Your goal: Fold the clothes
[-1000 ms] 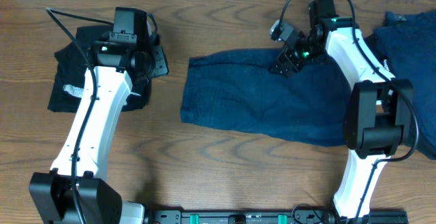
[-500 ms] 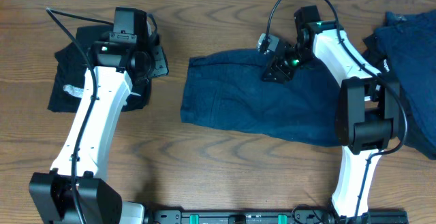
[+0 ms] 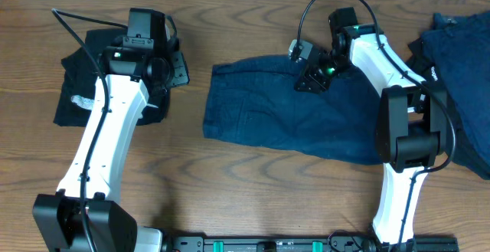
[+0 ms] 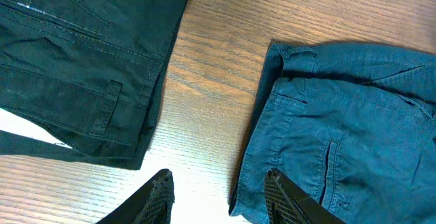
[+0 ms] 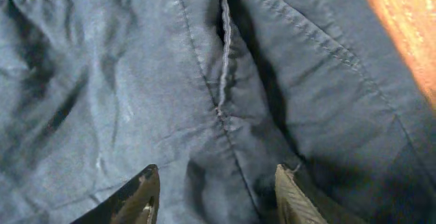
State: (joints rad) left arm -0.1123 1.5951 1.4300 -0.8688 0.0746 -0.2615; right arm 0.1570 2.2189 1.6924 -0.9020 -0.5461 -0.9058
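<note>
Right wrist view: the right gripper (image 5: 214, 176) hangs low over the navy shorts (image 5: 204, 81), jaws apart, flat cloth between them, nothing pinched. By the left wrist view the left gripper (image 4: 218, 180), jaws apart and empty, sits over bare table (image 4: 211, 60) between the black garment (image 4: 82, 60) and the shorts. Overhead, the shorts lie mid-table, folded lengthwise; the black garment looks already folded, and a navy pile (image 3: 459, 60) waits at right. Since a second ago the right arm has shifted left along the shorts' far edge and its jaws have narrowed; the left has not moved
</note>
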